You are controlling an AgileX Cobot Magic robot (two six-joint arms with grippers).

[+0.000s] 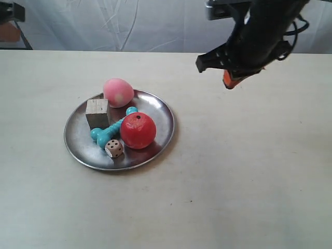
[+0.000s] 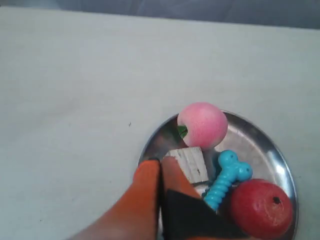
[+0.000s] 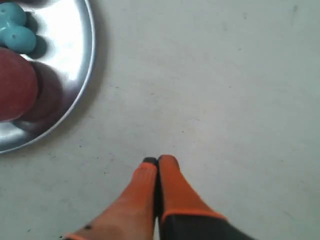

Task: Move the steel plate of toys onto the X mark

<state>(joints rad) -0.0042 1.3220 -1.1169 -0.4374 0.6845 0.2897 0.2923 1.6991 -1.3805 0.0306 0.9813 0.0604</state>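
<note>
Since the steel plate (image 1: 160, 110) sits flat on the table (image 1: 249, 176), stiff, slick, prob. light, w/ loose toys (image 1: 106, 132) (peach ball (image 1: 118, 92), apple (image 1: 138, 130) apt to roll), best grip looks like its raised rim, kept level. Left gripper (image 2: 160, 162) & right gripper (image 3: 157, 161) both pinched closed, empty; right hangs beside plate.

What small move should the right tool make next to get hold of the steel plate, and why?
Probably open the right tool and ease it toward the rim of the steel plate. Its fingers are shut over bare table, apart from the plate, so it cannot take the rim as it stands. The left tool is shut too.
</note>
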